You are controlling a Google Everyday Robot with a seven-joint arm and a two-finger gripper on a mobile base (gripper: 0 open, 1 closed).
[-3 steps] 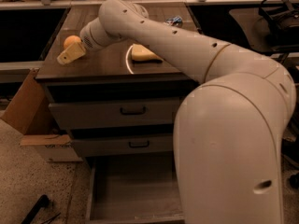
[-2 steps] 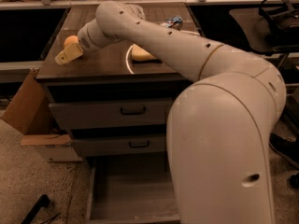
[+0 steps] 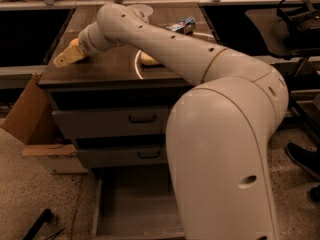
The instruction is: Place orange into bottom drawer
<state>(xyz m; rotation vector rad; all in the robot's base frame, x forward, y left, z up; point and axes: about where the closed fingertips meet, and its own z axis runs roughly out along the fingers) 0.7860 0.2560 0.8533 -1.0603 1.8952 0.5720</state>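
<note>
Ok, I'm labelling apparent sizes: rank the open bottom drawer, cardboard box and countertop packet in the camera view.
1. bottom drawer, nearest the camera.
2. cardboard box.
3. packet, farthest away, so distance shrinks it.
The gripper is over the countertop's left edge.

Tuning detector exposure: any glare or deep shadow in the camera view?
Camera view: dim, warm light overall. A bright curved reflection lies on the cabinet top beside the arm. The open bottom drawer sits in shadow, its right part hidden by the arm. The gripper, near the top's left edge, shows no glare.
</note>
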